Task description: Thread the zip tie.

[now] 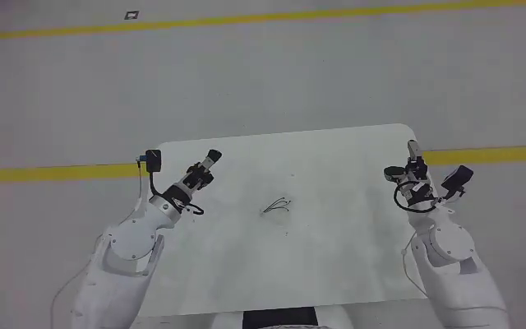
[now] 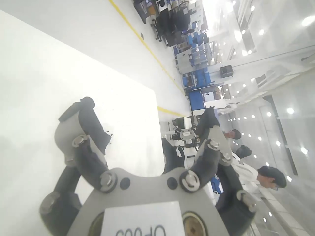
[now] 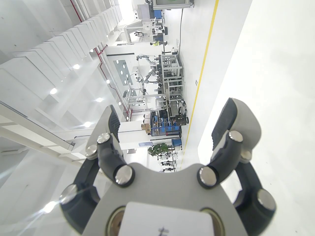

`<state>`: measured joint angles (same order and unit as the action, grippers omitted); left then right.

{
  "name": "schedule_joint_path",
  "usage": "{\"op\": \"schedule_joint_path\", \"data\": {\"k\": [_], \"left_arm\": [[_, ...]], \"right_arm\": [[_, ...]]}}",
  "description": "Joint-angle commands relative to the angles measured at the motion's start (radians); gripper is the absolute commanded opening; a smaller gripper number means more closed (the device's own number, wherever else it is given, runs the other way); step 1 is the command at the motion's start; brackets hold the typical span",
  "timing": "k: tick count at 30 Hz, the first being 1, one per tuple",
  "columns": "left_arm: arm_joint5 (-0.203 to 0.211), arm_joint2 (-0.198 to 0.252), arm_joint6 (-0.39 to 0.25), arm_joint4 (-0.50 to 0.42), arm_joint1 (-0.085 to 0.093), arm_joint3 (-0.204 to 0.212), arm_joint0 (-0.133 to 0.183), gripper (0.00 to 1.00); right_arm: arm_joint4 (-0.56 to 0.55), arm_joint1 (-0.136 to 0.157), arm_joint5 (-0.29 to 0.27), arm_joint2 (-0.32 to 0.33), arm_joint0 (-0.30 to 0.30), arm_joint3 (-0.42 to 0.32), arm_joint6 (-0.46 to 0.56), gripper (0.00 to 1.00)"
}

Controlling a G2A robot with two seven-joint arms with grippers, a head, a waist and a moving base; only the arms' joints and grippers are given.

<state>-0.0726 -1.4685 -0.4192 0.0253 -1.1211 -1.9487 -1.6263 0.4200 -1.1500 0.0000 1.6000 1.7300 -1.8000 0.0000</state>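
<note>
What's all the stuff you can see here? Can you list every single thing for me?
table: one, white, in the middle of the top view, on a pale grey floor
zip tie: a small bunch of thin strands, too fine to count, dark, lying near the middle of the table, apart from both grippers
yellow lines: two, yellow, on the floor, one far behind the table and one passing under it
square marker: one, dark, on the floor by the far yellow line
left gripper: one, grey and black, open, holding nothing, over the table's far left part
right gripper: one, grey and black, open, holding nothing, at the table's right edge
</note>
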Motion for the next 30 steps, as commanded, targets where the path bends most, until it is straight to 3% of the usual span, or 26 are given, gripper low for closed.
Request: {"op": "schedule_joint_path", "data": {"k": [1,3,4,7,11,26,30], "left_arm": [[0.000,0.000,0.000,0.001,0.000,0.000,0.000,1.00],[0.005,0.014,-0.027,0.030,0.002,-0.014,0.008,1.00],[-0.004,0.047,-0.091,0.097,0.005,-0.021,0.037,1.00],[-0.049,0.114,-0.237,0.208,0.011,0.012,0.141,1.00],[-0.052,0.188,-0.345,0.361,0.016,0.055,0.234,1.00],[-0.043,0.196,-0.363,0.374,0.017,0.063,0.242,1.00],[-0.026,0.222,-0.438,0.432,0.024,0.097,0.251,1.00]], "right_arm": [[0.000,0.000,0.000,0.000,0.000,0.000,0.000,1.00],[0.000,0.000,0.000,0.000,0.000,0.000,0.000,1.00],[0.000,0.000,0.000,0.000,0.000,0.000,0.000,1.00],[0.000,0.000,0.000,0.000,0.000,0.000,0.000,1.00],[0.000,0.000,0.000,0.000,0.000,0.000,0.000,1.00],[0.000,0.000,0.000,0.000,0.000,0.000,0.000,1.00],[0.000,0.000,0.000,0.000,0.000,0.000,0.000,1.00]]}}
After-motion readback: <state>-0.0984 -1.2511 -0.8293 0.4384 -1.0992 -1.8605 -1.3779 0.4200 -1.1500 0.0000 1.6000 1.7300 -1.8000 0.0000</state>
